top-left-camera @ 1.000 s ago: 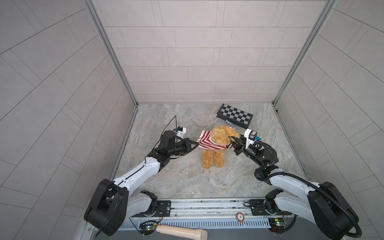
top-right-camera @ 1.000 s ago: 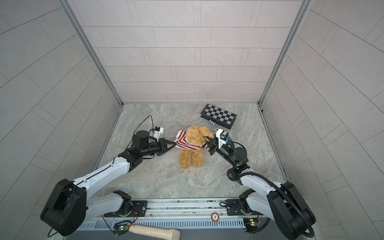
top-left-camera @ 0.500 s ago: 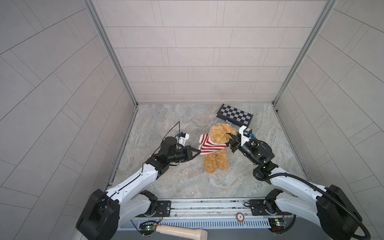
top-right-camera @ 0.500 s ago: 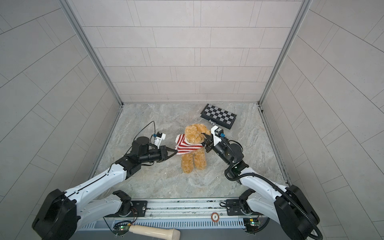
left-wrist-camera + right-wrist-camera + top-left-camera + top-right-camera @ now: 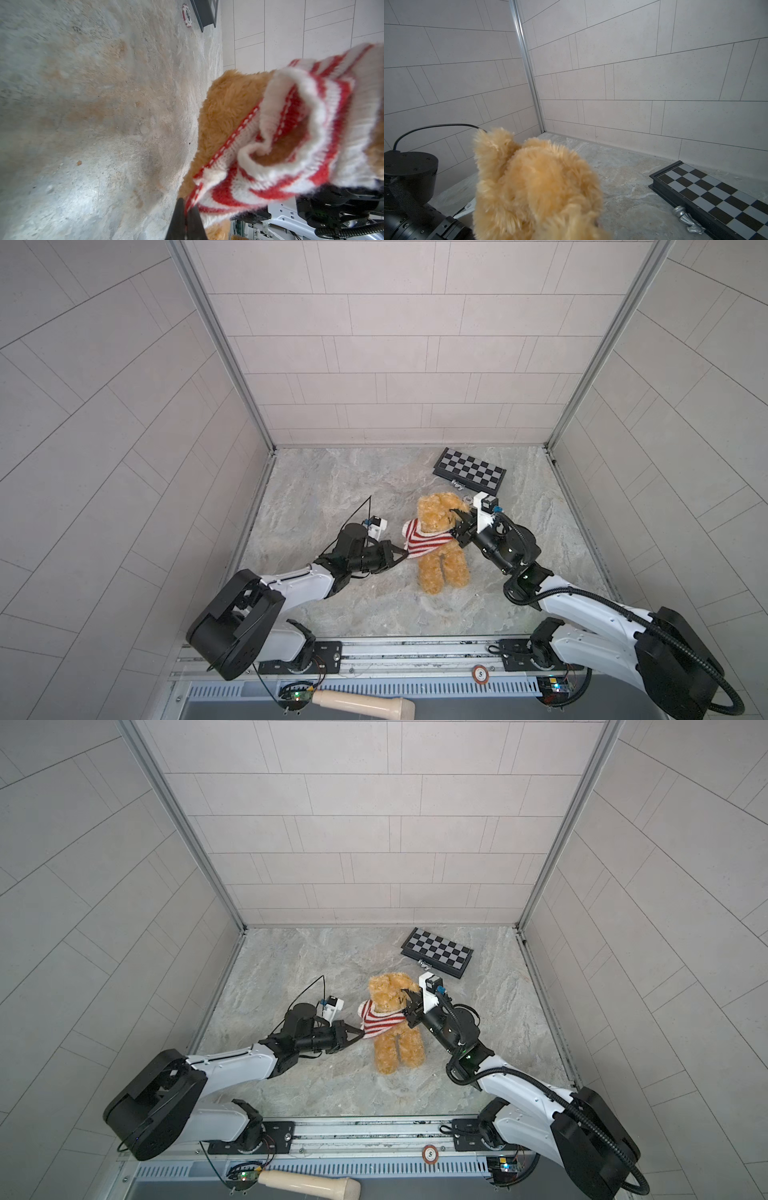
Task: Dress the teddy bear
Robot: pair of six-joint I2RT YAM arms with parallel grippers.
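The teddy bear (image 5: pixel 440 572) (image 5: pixel 395 1052) stays half upright mid-floor, legs toward the front. A red-and-white striped sweater (image 5: pixel 424 541) (image 5: pixel 382 1021) is bunched round its chest. My left gripper (image 5: pixel 402 554) (image 5: pixel 359 1034) is shut on the sweater's hem at the bear's left side. In the left wrist view the two fingertips (image 5: pixel 179 209) pinch the knit (image 5: pixel 291 145) against tan fur (image 5: pixel 226 108). My right gripper (image 5: pixel 456 529) (image 5: pixel 409 1009) is closed on the sweater's other edge at the bear's shoulder. Fur (image 5: pixel 537 187) hides its tips in the right wrist view.
A folded chessboard (image 5: pixel 469 470) (image 5: pixel 716 197) lies at the back right, with a silver chess piece (image 5: pixel 687 222) beside it. A poker chip (image 5: pixel 186 15) lies on the floor near the board. Walls close in three sides; a wooden handle (image 5: pixel 361 701) lies below the front rail.
My left gripper has drawn the sweater hem toward the front and a little right. The bear has shifted toward the front with it. The right gripper has edged left.
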